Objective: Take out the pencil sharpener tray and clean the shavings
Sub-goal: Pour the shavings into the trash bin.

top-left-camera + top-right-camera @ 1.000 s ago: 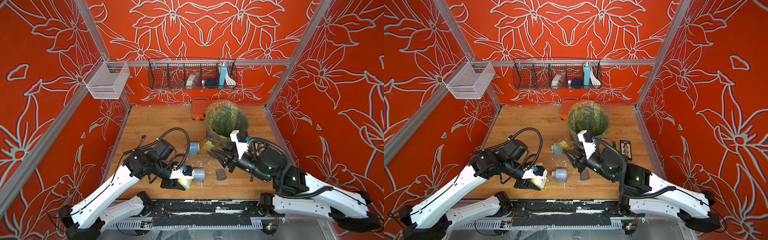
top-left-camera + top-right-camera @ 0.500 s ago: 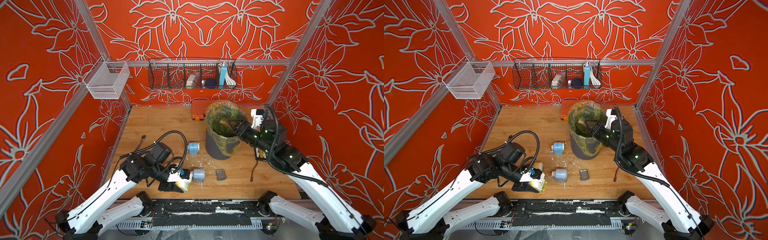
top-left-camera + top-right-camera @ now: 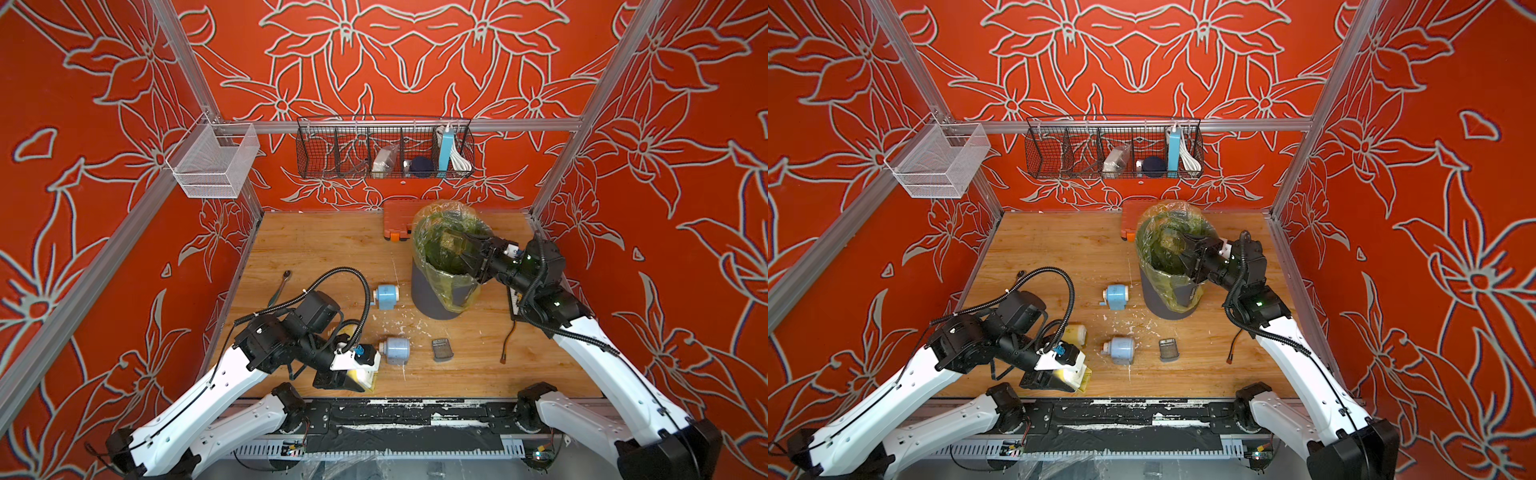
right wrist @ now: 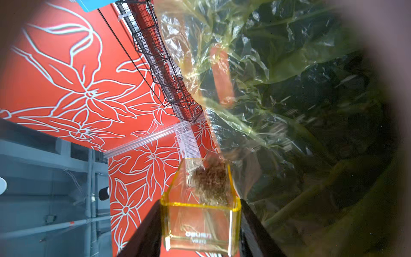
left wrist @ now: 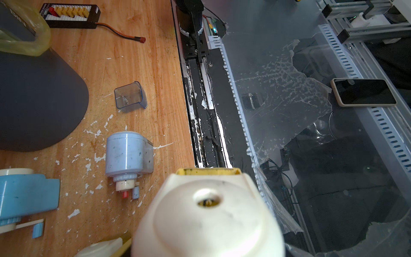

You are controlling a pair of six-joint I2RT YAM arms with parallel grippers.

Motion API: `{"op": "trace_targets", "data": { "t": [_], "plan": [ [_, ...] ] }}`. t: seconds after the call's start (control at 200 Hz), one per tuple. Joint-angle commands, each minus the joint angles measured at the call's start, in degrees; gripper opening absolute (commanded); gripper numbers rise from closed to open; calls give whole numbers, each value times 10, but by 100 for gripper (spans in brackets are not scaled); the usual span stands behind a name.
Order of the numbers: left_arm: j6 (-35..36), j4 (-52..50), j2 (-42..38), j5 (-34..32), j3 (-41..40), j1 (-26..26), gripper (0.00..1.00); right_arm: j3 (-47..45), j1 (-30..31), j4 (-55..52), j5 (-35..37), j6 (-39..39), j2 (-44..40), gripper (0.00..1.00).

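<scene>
A robot's right claw [image 4: 200, 213] pinches a yellow see-through pencil sharpener tray [image 4: 200, 231] by its two long sides and holds it in the open mouth of a grey bin [image 3: 430, 297], where a yellow-green liner [image 3: 455, 286] drapes over the rim. A brownish clump [image 4: 211, 184], blurred, sits at the tray's far end against the crinkled liner. Well apart from the bin, toward the front edge of the wooden table [image 3: 316, 245], the left claw [image 3: 353, 376] is clamped on a cream-and-yellow pencil sharpener [image 5: 206, 213], whose pencil hole faces the wrist camera. Shavings [image 5: 96, 133], tiny whitish flakes, lie scattered on the table around the foot of the bin. A blue sharpener [image 3: 385, 296] lies just beside the bin, and a paler blue-grey sharpener [image 3: 397, 350] lies farther from it toward the front edge, with a small clear tray [image 5: 130, 96] near that one, in front of the bin. An orange case [image 3: 397, 216] shows partly from behind the bin, against the back wall.
</scene>
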Motion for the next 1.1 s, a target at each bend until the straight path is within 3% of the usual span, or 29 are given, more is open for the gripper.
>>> {"op": "trace_targets", "data": {
  "t": [0.0,0.27,0.38,0.5,0.57,0.615,0.66,0.696,0.776,0.811,0.856,0.896,0.976,1.011,1.051,1.096],
  "plan": [
    [1,4,-3,21,-2,2,0,27,-3,-17,19,72,-38,0],
    [2,8,13,28,7,2,0,26,-10,18,-39,121,-30,0],
    [3,8,13,28,9,2,0,51,-16,10,-58,91,-20,0],
    [5,4,18,28,16,2,0,36,-17,129,-96,126,-3,0],
    [4,5,17,27,13,2,0,64,-26,66,-87,71,-9,0],
    [5,5,20,33,12,2,0,44,-40,45,-94,92,-8,0],
    [6,2,26,40,17,2,0,6,-39,136,-100,147,-8,0],
    [5,-3,30,45,21,1,0,14,-33,185,-96,143,-9,0],
    [4,1,26,48,14,1,0,80,-41,82,-105,58,-14,0],
    [6,7,25,46,9,1,0,68,-56,66,-127,76,-4,0],
    [10,10,29,45,12,1,0,23,-54,165,-143,168,7,0],
    [11,4,34,46,21,1,0,23,-38,251,-125,177,11,0],
    [13,3,36,43,23,1,0,73,-52,117,-150,63,3,0],
    [15,5,38,41,23,0,0,49,-57,80,-153,74,4,0],
    [20,2,41,37,30,0,0,-9,-45,176,-145,155,2,0],
    [26,-9,46,34,39,0,0,-5,-12,244,-111,146,-4,0]
  ]
}}
